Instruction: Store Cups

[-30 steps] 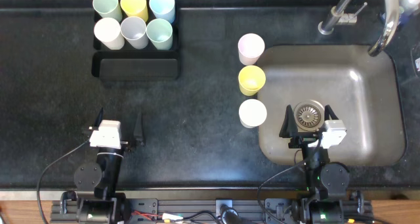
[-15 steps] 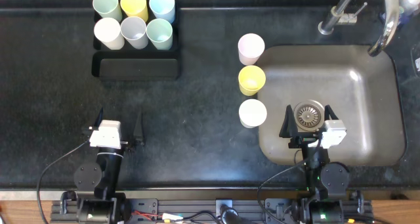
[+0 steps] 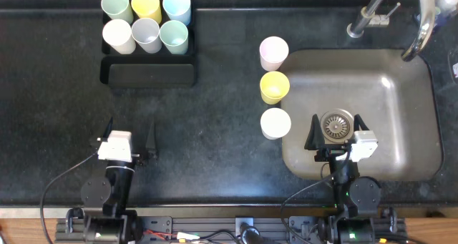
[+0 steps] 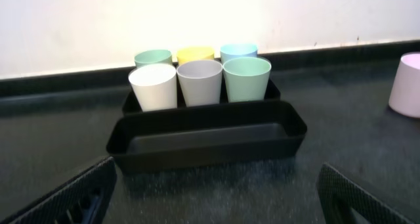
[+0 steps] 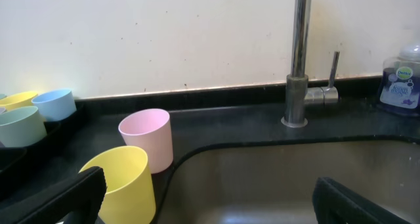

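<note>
Nothing has moved over the past second: both arms hold the same pose and every cup stands where it did. Nearest the bases, the left gripper (image 3: 131, 126) hangs above the black countertop (image 3: 215, 129) with its fingers spread wide and nothing between them. The right gripper (image 3: 337, 122), equally wide and holding nothing, sits above the near part of the steel sink (image 3: 401, 94), the drain (image 3: 337, 125) showing between its fingers in the top view.

Three cups wait upright in a line on the countertop along the sink's left rim. The loose white cup (image 3: 275, 123) is closest to the arms, the loose yellow cup (image 3: 274, 87) is just beyond it, and the pink cup (image 3: 273, 52) is farthest.

Well apart from them, ahead of the left arm, is a black tray (image 3: 148, 75) with two compartments. Its long front compartment faces the arm. The back compartment holds six upright cups in two rows. A white cup (image 3: 118, 36), a grey cup (image 3: 147, 34) and a green cup (image 3: 174, 36) stand in front. A pale green cup (image 3: 116, 4), a yellow cup (image 3: 146, 6) and a blue cup (image 3: 177, 6) stand behind.

At the far edge a tap (image 3: 372, 11) rises behind the sink, with a soap bottle (image 5: 401, 79) near it against the wall.
</note>
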